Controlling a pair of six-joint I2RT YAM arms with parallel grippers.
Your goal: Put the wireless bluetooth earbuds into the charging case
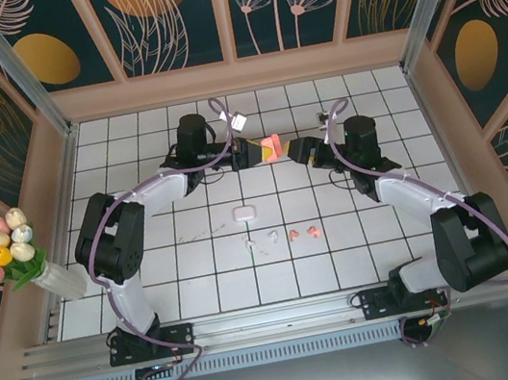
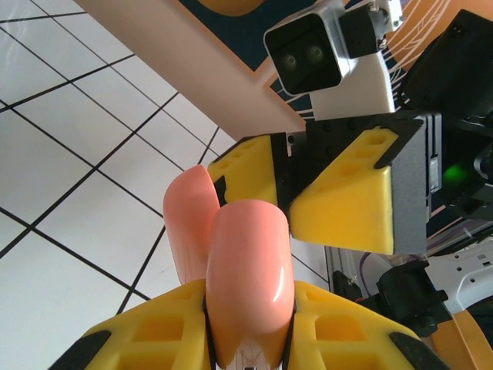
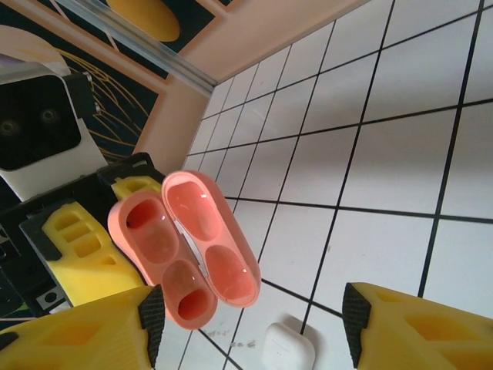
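- Case location: the left gripper [image 1: 254, 150] is clenched on the pink charging case [image 3: 185, 247] at the far middle of the table [image 1: 150, 266]. The case appears to be raised off the surface.
- Case state: the lid is swung open. In the right wrist view both halves face the camera and both sockets are empty.
- Case axis: in that view the open case runs from upper left to lower right, lid beside body. Its lower end lies just beside the near left finger of the right gripper [image 3: 253, 320].
- Right gripper: the fingers stand well apart and nothing is clamped between them. The gripper faces the left gripper head-on with the case between the two.
- Earbud location: two white earbuds [image 1: 249, 243] and two pink earbuds [image 1: 293, 234] lie in a left-to-right row on the table. The row lies toward the arm bases, well apart from both grippers.
- Second case: a white charging case [image 1: 243, 213] lies shut on the table, between the row and the raised case.
- Controlling relation: the pink earbuds lie below and nearer the bases than the free right gripper, on its side of the row.
- Assessment: the right arm is better placed to fetch an earbud, since the left arm is occupied.
- Risk: the earbuds are tiny, so a grip across the stem needs close alignment.
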